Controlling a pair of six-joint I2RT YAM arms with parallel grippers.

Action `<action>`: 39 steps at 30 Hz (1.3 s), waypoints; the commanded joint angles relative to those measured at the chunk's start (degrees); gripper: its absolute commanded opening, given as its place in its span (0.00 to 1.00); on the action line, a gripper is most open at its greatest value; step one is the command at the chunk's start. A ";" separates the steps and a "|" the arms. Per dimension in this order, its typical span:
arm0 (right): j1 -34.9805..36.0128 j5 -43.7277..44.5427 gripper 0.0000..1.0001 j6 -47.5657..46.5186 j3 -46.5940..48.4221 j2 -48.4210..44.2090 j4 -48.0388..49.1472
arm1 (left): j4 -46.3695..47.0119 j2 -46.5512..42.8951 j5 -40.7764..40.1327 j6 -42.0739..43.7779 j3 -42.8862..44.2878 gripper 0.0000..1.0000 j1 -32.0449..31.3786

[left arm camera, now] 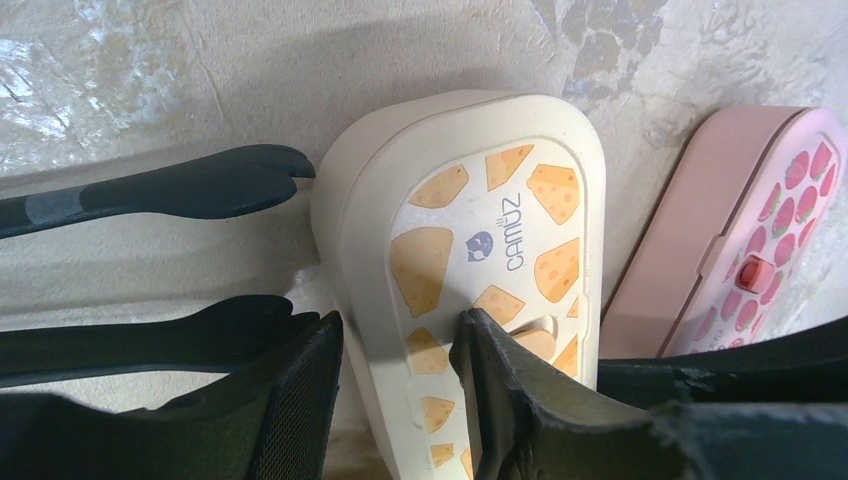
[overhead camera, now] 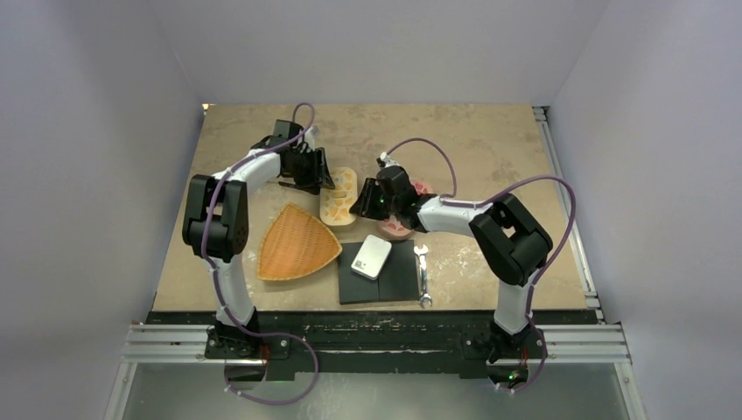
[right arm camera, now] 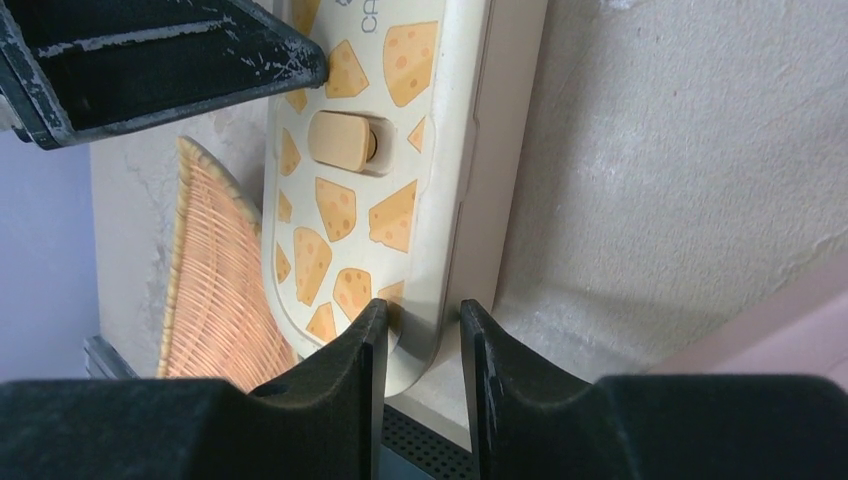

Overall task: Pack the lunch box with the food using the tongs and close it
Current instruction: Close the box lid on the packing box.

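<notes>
The cream lunch box (overhead camera: 338, 198) with a cheese print lies flat with its lid on. My left gripper (left arm camera: 400, 320) straddles its far end, one finger (left arm camera: 500, 390) on the lid near the latch and the other against the side wall. At the near end, my right gripper (right arm camera: 422, 308) pinches the rim, one finger on the lid and the other on the outer wall. The black tongs (left arm camera: 160, 195) lie on the table left of the box. No food is in view.
A pink lunch box (left arm camera: 740, 240) lies right of the cream one, under my right arm (overhead camera: 455, 214). A wicker tray (overhead camera: 296, 243) sits at front left. A black mat (overhead camera: 394, 278) carries a white box (overhead camera: 372, 255), with a silver wrench (overhead camera: 423, 276) beside it.
</notes>
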 commanded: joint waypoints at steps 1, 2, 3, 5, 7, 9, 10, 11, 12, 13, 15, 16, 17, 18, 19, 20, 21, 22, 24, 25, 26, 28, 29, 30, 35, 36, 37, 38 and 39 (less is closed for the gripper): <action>2.30 3.81 0.32 -1.07 -5.33 1.55 -12.18 | -1.17 -0.76 -5.92 2.28 -1.54 0.46 -2.19; 2.58 3.91 0.32 -0.88 -5.63 1.43 -12.20 | -1.24 -0.79 -5.97 2.24 -1.58 0.46 -2.16; 2.84 4.04 0.32 -0.77 -5.90 1.26 -12.19 | -1.32 -0.72 -6.00 2.20 -1.57 0.46 -2.16; 3.22 4.18 0.32 -0.51 -6.31 1.20 -12.00 | -1.44 -0.61 -5.80 2.24 -1.56 0.46 -2.16; 3.49 4.23 0.30 -0.39 -6.26 1.47 -12.09 | -1.46 -0.68 -5.75 2.23 -1.64 0.46 -2.31; 3.77 4.40 0.30 -0.22 -6.16 1.70 -12.70 | -1.44 -0.93 -5.75 2.05 -1.85 0.46 -2.42; 3.99 4.59 0.29 -0.15 -6.23 1.56 -13.18 | -1.30 -1.43 -5.51 1.87 -2.19 0.46 -2.46; 4.18 4.95 0.28 0.06 -6.43 1.31 -13.64 | -0.25 -2.26 -5.08 1.57 -2.95 0.46 -2.50; 4.35 5.22 0.27 0.14 -6.69 1.03 -13.91 | 0.89 -3.08 -4.68 1.25 -3.64 0.47 -2.51; 4.46 5.25 0.26 0.28 -7.03 0.70 -14.06 | 1.91 -4.08 -4.06 0.94 -4.11 0.48 -2.50; 4.63 5.27 0.21 0.57 -7.74 0.28 -13.93 | 3.60 -5.81 -3.03 0.31 -4.81 0.51 -2.51; 4.78 5.26 0.19 0.72 -7.84 0.25 -13.91 | 4.15 -6.61 -2.84 0.04 -5.08 0.52 -2.51; 4.88 5.26 0.18 0.69 -7.79 0.30 -14.03 | 4.35 -7.27 -2.72 -0.11 -5.23 0.53 -2.51; 5.01 5.26 0.17 0.71 -7.60 0.50 -14.22 | 4.33 -7.90 -2.79 -0.18 -5.30 0.55 -2.51; 5.20 5.30 0.17 0.77 -7.53 0.69 -14.44 | 4.11 -8.48 -2.85 -0.14 -5.32 0.56 -2.51; 5.33 5.26 0.16 0.84 -7.54 0.97 -14.59 | 3.97 -9.24 -2.90 -0.18 -5.56 0.56 -2.51; 5.43 5.90 0.16 0.93 -7.71 1.16 -14.53 | 3.95 -10.06 -2.96 -0.25 -6.05 0.57 -2.51; 5.54 6.11 0.16 1.03 -7.97 1.33 -14.48 | 3.82 -10.84 -3.01 -0.37 -6.71 0.57 -2.51; 5.63 6.13 0.13 1.27 -8.51 1.60 -14.43 | 3.77 -12.54 -2.79 -0.77 -8.68 0.57 -2.51; 5.65 6.13 0.12 1.44 -8.80 1.66 -14.44 | 3.82 -13.24 -2.56 -0.96 -9.94 0.57 -2.51; 5.73 6.13 0.12 1.54 -9.04 1.62 -14.44 | 3.94 -14.25 -2.47 -1.13 -11.16 0.57 -2.51; 5.91 6.30 0.12 1.65 -9.38 1.51 -14.44 | 3.46 -15.62 -3.61 -0.84 -13.39 0.56 -2.51; 5.98 6.50 0.12 1.66 -9.33 1.55 -14.56 | 3.16 -16.29 -4.42 -0.68 -14.71 0.55 -2.51; 6.00 6.71 0.11 1.66 -9.21 1.62 -14.75 | 3.02 -16.92 -4.96 -0.55 -15.70 0.55 -2.51; 6.36 7.42 0.10 1.50 -8.56 2.46 -15.31 | 4.89 -17.42 -2.75 -1.27 -19.54 0.54 -2.84; 6.40 7.42 0.10 1.56 -8.54 2.61 -15.32 | 4.79 -17.04 -2.99 -1.21 -19.80 0.54 -3.05; 6.48 7.39 0.10 1.57 -8.54 2.63 -15.32 | 4.48 -16.56 -3.42 -1.09 -20.03 0.54 -3.18; 6.53 7.39 0.10 1.57 -8.54 2.63 -15.36 | 4.33 -16.22 -3.86 -0.90 -20.29 0.53 -3.21; 6.58 7.46 0.10 1.57 -8.42 2.63 -15.46 | 4.17 -15.88 -4.56 -0.75 -20.63 0.52 -3.21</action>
